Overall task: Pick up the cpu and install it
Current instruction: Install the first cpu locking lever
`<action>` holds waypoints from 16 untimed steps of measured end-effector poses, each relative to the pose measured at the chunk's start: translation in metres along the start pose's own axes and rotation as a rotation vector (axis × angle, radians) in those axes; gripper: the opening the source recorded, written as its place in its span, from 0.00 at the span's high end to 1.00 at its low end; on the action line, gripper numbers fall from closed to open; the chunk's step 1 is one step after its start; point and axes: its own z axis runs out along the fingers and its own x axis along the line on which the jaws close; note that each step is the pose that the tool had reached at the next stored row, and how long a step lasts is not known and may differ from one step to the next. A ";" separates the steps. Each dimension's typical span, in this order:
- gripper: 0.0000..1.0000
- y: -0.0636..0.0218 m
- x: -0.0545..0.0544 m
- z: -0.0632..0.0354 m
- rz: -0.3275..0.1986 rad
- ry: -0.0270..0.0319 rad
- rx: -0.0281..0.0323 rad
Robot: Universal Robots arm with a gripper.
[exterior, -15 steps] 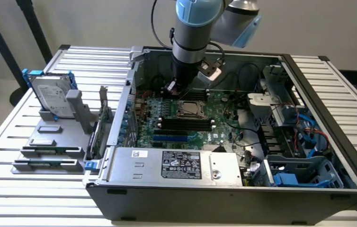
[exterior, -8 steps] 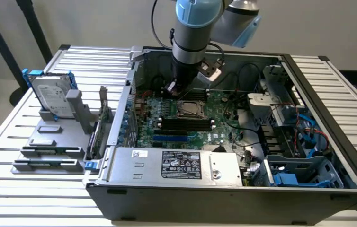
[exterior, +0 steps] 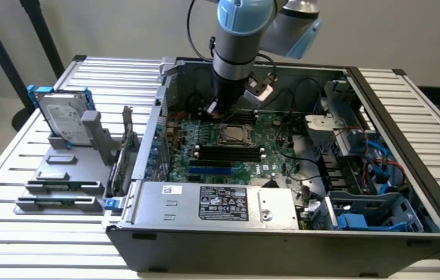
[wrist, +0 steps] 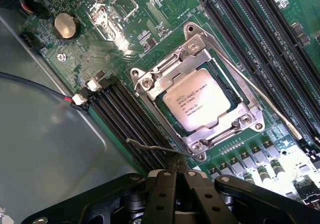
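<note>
The cpu [wrist: 196,100] is a small silvery square chip with printed text. It lies flat inside the metal socket frame [wrist: 150,82] on the green motherboard [wrist: 280,49]. In the exterior view the cpu [exterior: 236,134] sits mid-board inside the open computer case [exterior: 407,116]. My gripper [wrist: 176,160] hangs just beside the socket's corner, its black fingers [wrist: 165,184] pressed together and shut with nothing between them. A thin wire socket lever [wrist: 150,146] runs right at the fingertips; whether they touch it I cannot tell. The arm and gripper [exterior: 218,111] reach down over the board from the case's far side.
A grey hard drive in a blue bracket [exterior: 63,119] and a grey holder with long blocks [exterior: 56,186] stand at the exterior view's left. The power supply [exterior: 220,204] fills the case's near side. Black memory slots [wrist: 120,114] flank the socket, and drive bays with cables [exterior: 360,163] are at the right.
</note>
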 end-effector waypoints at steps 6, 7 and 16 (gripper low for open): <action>0.89 0.0021 0.002 0.0017 -0.005 -0.0006 0.0005; 0.89 0.0026 0.002 0.0020 -0.006 -0.0007 0.0006; 0.89 0.0076 0.005 0.0043 -0.013 -0.0021 0.0019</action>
